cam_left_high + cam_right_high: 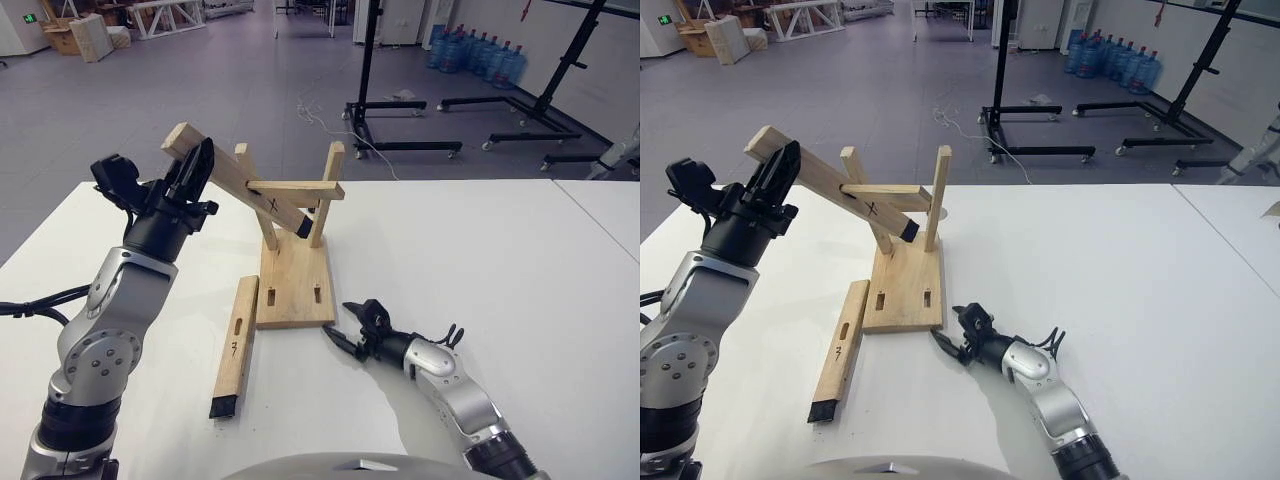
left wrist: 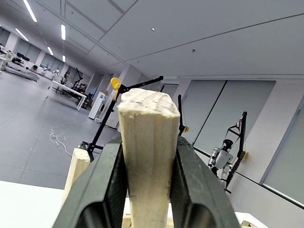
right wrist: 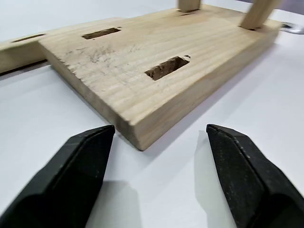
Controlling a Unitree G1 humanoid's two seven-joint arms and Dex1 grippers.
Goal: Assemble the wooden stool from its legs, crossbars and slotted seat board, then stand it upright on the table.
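Observation:
The slotted seat board [image 1: 296, 287] lies flat on the white table [image 1: 480, 260]. Two legs [image 1: 326, 192] stand in its far slots, joined by a crossbar [image 1: 303, 189]. My left gripper [image 1: 203, 160] is shut on a third leg [image 1: 240, 182], a long bar with a black end cap. It is held slanted above the table, its capped end in front of the standing legs. In the left wrist view this leg [image 2: 147, 156] sits clamped between both fingers [image 2: 102, 190]. A fourth slotted leg [image 1: 236, 346] lies left of the board. My right gripper [image 1: 338, 321] is open on the table, just off the board's near right corner [image 3: 137, 128].
The table's right half is bare, and a second table [image 1: 610, 205] adjoins it at the far right. Beyond the far edge, black wheeled frames [image 1: 400, 110] and blue water bottles [image 1: 475, 50] stand on the floor.

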